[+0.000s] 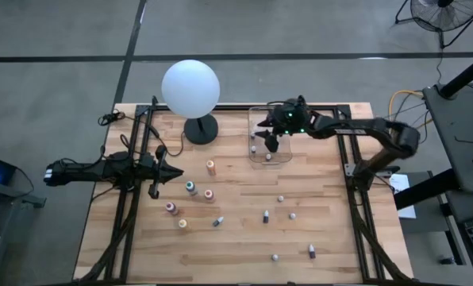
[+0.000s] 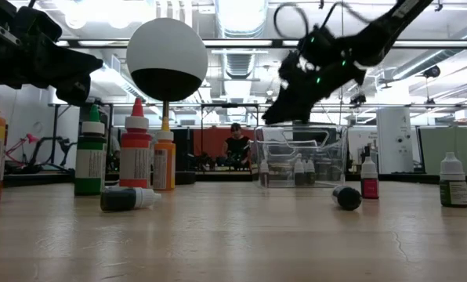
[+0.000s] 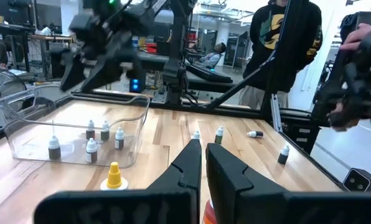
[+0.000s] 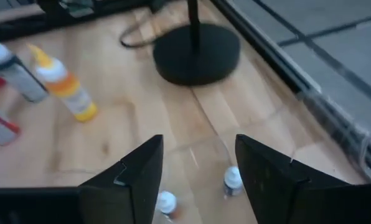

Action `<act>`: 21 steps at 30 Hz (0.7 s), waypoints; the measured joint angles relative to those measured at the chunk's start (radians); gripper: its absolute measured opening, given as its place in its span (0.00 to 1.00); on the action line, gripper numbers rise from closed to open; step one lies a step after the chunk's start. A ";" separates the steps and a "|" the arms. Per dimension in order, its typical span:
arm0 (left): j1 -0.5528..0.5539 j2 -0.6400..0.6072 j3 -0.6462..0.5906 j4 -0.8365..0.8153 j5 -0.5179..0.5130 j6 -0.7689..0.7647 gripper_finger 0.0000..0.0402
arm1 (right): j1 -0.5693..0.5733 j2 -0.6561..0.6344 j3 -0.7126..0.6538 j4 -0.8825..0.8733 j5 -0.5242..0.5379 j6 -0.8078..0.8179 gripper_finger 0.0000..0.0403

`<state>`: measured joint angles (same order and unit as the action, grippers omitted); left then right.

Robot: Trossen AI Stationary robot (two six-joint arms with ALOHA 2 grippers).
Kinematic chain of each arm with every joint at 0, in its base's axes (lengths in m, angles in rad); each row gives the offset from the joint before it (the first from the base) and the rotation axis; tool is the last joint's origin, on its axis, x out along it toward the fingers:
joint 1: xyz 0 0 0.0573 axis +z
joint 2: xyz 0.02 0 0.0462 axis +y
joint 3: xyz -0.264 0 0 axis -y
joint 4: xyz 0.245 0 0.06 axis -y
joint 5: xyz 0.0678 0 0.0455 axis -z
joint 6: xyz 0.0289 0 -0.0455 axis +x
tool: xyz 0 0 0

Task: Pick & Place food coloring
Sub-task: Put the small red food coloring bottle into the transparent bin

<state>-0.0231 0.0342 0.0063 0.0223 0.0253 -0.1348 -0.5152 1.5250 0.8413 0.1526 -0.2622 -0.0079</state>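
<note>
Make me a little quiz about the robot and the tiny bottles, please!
1. True or false: the right gripper hangs over the bin.
2. Which gripper is shut? A) left B) right
3. Fill in: the white lamp stands beside the ____.

Key: 1. True. 2. A. 3. bin; small bottles already stand inside it.

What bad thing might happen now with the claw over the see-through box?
The right claw hangs open just above the clear bin, where small bottles stand upright close together. Dropping lower, it might knock them over. The lamp's black base sits close by, so a wide swing might bump it. The left claw waits shut, near the orange bottle.
</note>
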 joint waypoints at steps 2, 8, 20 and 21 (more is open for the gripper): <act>0.000 0.000 0.000 0.000 0.000 0.000 0.00 | 0.013 -0.054 0.000 -0.036 0.001 0.000 0.50; 0.000 0.000 0.000 0.000 0.000 0.000 0.00 | 0.079 -0.206 0.000 -0.126 0.042 -0.013 0.56; 0.000 0.000 0.000 0.000 0.000 0.000 0.00 | 0.308 -0.417 0.000 -0.407 0.187 0.253 0.68; 0.000 0.000 0.000 0.000 0.000 0.000 0.00 | 0.329 -0.426 0.000 -0.436 0.187 0.268 0.68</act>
<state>-0.0234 0.0341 0.0059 0.0223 0.0250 -0.1348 -0.1866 1.0994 0.8413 -0.2838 -0.0753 0.2599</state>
